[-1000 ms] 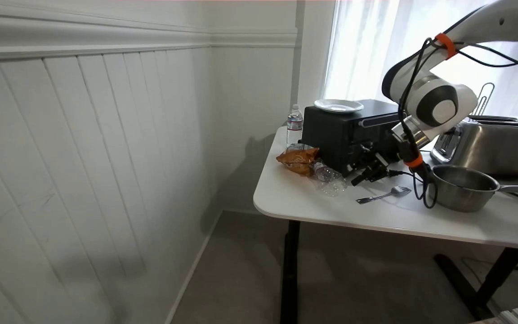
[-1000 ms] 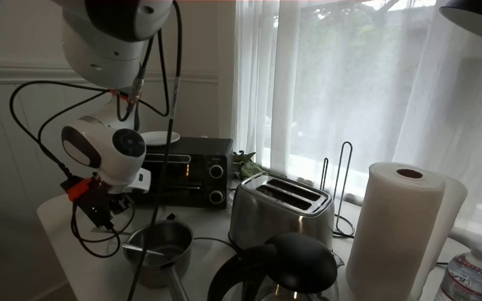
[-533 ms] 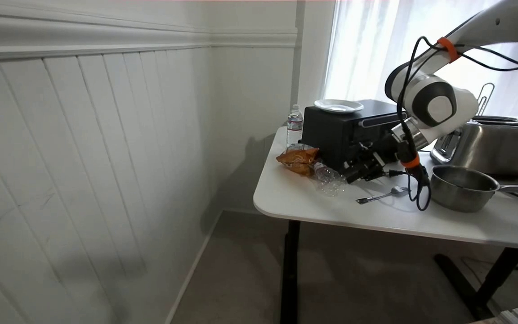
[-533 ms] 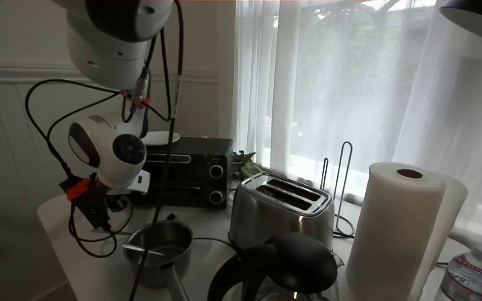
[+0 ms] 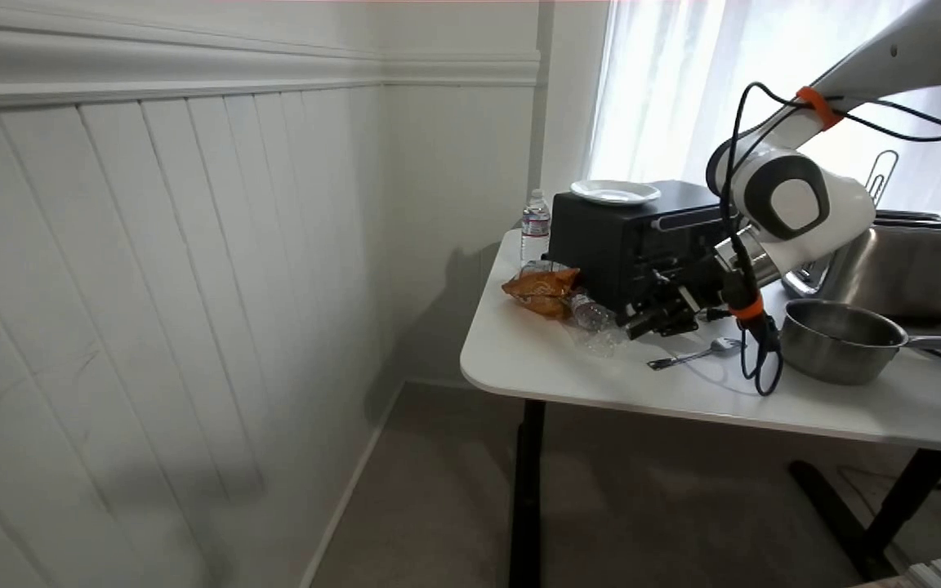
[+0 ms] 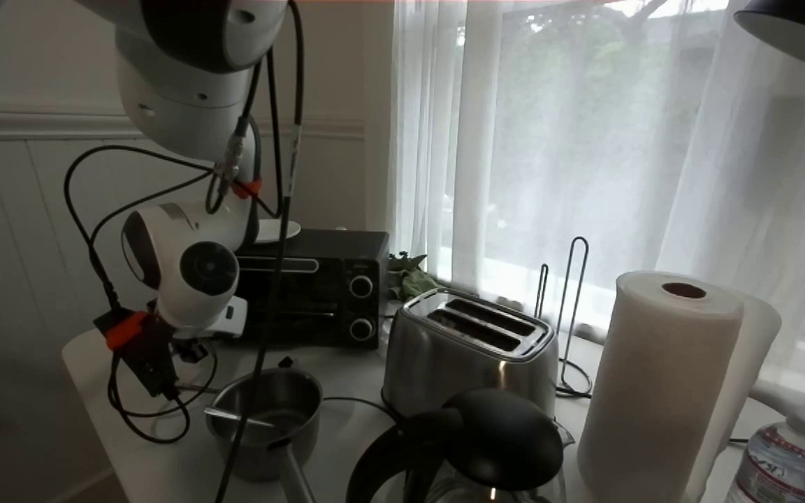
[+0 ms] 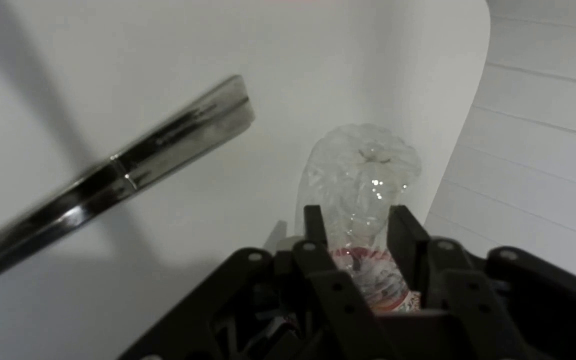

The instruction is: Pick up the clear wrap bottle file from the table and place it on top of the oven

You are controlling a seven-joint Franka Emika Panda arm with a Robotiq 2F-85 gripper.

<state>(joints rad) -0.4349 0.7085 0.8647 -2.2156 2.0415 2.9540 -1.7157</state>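
The clear plastic bottle, crinkled and glinting, lies on the white table, beside the oven's front corner. In the wrist view its clear end points away, and its red-and-white label shows between my fingers. My gripper is open, with one finger on each side of the label area; I cannot tell whether the pads touch the bottle. In an exterior view my gripper is low at the bottle's right side. The black oven also shows in an exterior view, where the bottle is hidden.
A white plate lies on the oven. An orange-brown snack bag touches the bottle area, and an upright water bottle stands behind. A metal utensil lies beside my gripper. A pot and silver toaster stand nearby.
My gripper has shifted slightly left toward the bottle. The upper arm and wrist have turned and lowered a little, and the cable loops have swung. The bottle shows no clear movement.
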